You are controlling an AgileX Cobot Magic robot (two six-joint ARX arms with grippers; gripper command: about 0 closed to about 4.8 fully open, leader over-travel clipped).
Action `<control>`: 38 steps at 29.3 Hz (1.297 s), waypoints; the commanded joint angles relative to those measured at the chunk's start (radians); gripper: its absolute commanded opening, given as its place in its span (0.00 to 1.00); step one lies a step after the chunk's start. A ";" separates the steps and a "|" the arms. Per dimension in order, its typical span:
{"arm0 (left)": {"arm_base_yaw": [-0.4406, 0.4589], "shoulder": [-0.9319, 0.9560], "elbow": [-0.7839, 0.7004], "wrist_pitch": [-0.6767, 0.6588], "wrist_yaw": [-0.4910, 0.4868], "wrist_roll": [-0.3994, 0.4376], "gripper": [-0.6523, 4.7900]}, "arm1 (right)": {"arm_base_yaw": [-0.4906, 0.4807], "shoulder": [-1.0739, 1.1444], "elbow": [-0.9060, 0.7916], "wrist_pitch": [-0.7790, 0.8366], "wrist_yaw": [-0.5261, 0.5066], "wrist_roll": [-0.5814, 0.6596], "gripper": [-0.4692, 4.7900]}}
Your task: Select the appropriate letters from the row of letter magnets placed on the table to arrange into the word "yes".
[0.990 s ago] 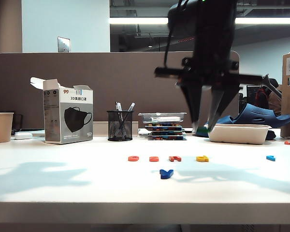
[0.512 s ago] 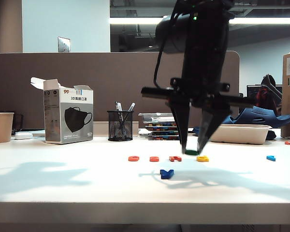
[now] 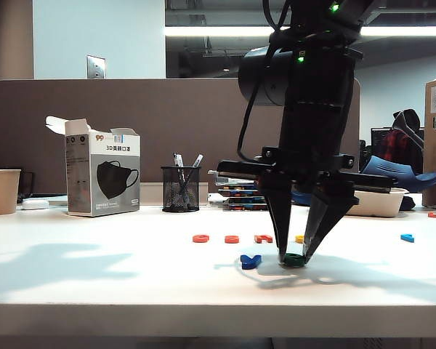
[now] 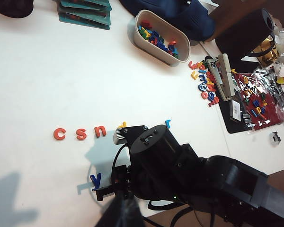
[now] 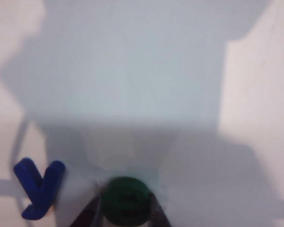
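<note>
Seen on a white smooth-topped table: a dark blue plastic Y-shaped letter beside a dark green rounded plastic letter e, pinched between the black fingers of the right gripper. Behind, in a row, three red-orange plastic letters, a partly hidden yellow letter and a light blue letter. Further back, a white-and-grey cardboard mask box printed with a black mask, a black mesh pen cup, a beige paper cup, a cream oval tray of multicoloured letters. Left gripper out of view.

Letters for "yes" on the table

Green e sits beside blue Y, both lying flat; red-orange s lies in the row behind.
</note>
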 commanded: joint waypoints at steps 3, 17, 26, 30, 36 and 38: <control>0.000 -0.003 0.004 0.011 -0.003 0.008 0.11 | 0.001 -0.003 0.002 0.011 -0.002 0.004 0.29; 0.000 -0.003 0.004 0.011 -0.003 0.008 0.11 | 0.000 -0.003 0.002 0.003 -0.001 0.003 0.29; 0.000 -0.003 0.004 0.011 -0.003 0.008 0.11 | 0.000 -0.003 0.002 -0.005 -0.001 0.003 0.36; 0.000 -0.003 0.004 0.011 -0.003 0.008 0.11 | 0.000 -0.003 0.002 -0.005 -0.001 0.003 0.37; 0.000 -0.003 0.004 0.011 -0.003 0.008 0.11 | 0.000 -0.003 0.003 -0.005 -0.001 0.003 0.37; 0.000 -0.003 0.004 0.011 -0.003 0.008 0.11 | 0.000 -0.003 0.003 -0.005 -0.001 0.003 0.37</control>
